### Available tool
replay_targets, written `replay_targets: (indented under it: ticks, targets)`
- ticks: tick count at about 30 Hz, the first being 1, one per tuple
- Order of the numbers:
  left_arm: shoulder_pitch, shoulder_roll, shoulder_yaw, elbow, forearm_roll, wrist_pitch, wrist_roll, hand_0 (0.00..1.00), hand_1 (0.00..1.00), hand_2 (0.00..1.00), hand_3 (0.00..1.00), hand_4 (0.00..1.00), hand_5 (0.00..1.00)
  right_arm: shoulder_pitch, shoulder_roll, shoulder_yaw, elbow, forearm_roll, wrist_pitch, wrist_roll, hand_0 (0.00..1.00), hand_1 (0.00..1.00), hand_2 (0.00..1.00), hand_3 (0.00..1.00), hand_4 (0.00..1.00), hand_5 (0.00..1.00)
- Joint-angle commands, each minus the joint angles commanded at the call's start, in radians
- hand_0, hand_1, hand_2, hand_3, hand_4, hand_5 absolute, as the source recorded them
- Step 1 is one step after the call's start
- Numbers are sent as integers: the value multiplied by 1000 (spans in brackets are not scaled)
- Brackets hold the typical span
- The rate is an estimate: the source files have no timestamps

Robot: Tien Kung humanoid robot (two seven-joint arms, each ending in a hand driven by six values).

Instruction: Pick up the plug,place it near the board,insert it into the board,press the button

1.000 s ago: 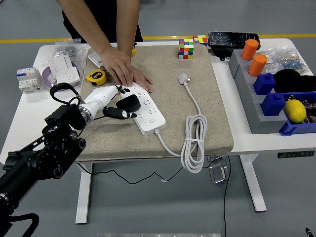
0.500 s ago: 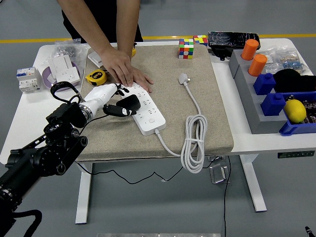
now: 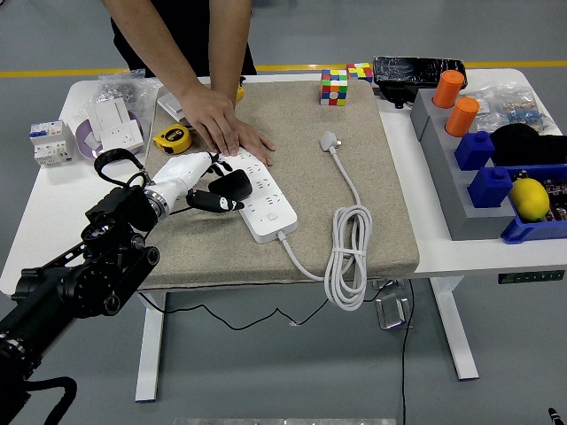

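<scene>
We've got our left hand (image 3: pixel 197 181) clamped on the black plug (image 3: pixel 232 184), poised at the middle of the white board's (image 3: pixel 262 197) left long side, its long axis running ten-to-four, sockets lying toward four o'clock, a person's hand (image 3: pixel 223 124) steadying it.

readable text: none | tape measure (image 3: pixel 173 137): markings too small to make out | packaged items (image 3: pixel 112 121) at the table's far left: print blurred, unreadable | power strip (image 3: pixel 261 197): no legible label | dark flat item (image 3: pixel 418 70) at the far edge: surface print not decipherable
</scene>
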Motion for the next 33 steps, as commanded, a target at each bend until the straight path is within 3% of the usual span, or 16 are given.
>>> replay_targets:
  ticks: [1, 13, 14, 19, 20, 33]
  targets:
    - [0, 0, 0, 0, 0, 1, 0, 664, 703, 594, 583, 993, 417, 0, 0, 0, 0, 0, 0, 0, 940, 842, 781, 794, 998, 998]
    - [-3, -3, 2, 6, -2, 15, -1, 640, 689, 570, 553, 959, 426, -2, -1, -3, 0, 0, 0, -1, 940, 842, 782, 794, 998, 998]
    - [-3, -3, 2, 7, -2, 16, -1, 630, 684, 554, 534, 905, 432, -2, -1, -3, 0, 0, 0, -1, 940, 842, 782, 794, 998, 998]
    - [-5, -4, 4, 9, -3, 19, 0, 630, 684, 554, 534, 905, 432, -1, -1, -3, 0, -1, 0, -1, 940, 842, 782, 794, 998, 998]
    - [-5, -4, 4, 9, -3, 20, 0, 614, 678, 548, 531, 853, 432, -1, -1, -3, 0, -1, 0, -1, 940, 842, 782, 794, 998, 998]
    - [-15, -9, 10, 18, 3, 21, 3, 596, 674, 542, 525, 791, 440, 0, -1, -3, 0, 1, 0, -1, 940, 842, 782, 794, 998, 998]
